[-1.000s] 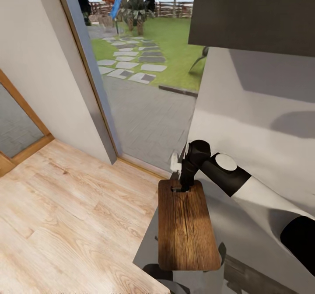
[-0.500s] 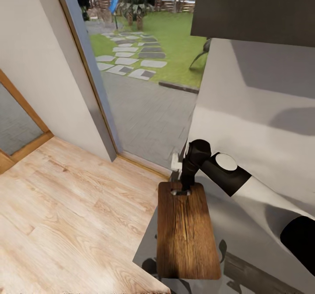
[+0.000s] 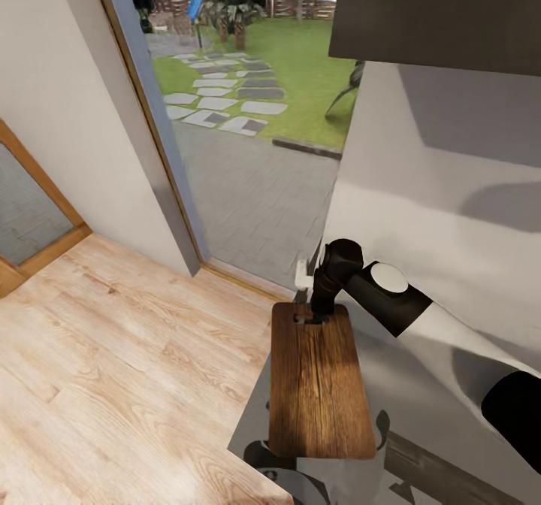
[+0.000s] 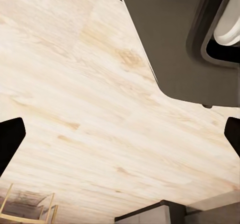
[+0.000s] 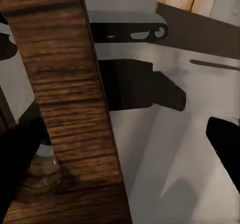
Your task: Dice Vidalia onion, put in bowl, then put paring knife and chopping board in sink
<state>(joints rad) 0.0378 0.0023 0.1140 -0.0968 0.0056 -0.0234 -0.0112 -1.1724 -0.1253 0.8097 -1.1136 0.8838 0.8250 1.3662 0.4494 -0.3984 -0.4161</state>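
- One chopping board (image 3: 319, 381) is in the head view. It is held up in the air over the pale wood-plank floor (image 3: 113, 370) and a glossy grey surface (image 3: 421, 400), close to the large window (image 3: 248, 114).
- The board is a dark-brown wooden rectangle with rounded corners and clear grain. Its long axis runs away from the robot, and the short end with the slot-shaped handle hole is the far end.
- The right gripper (image 3: 315, 311) grasps the board at this handle end. In the right wrist view one black finger (image 5: 20, 154) lies against the brown wood (image 5: 70, 94), and the other finger (image 5: 227, 139) stands apart from it.
- In the left wrist view two black fingertips (image 4: 10, 139) stand far apart at the two edges of the picture, with nothing between them. Behind them is the pale plank floor (image 4: 90, 109).
- Outside the window there are a green lawn (image 3: 300, 61) and many flat grey stepping stones (image 3: 225, 103).
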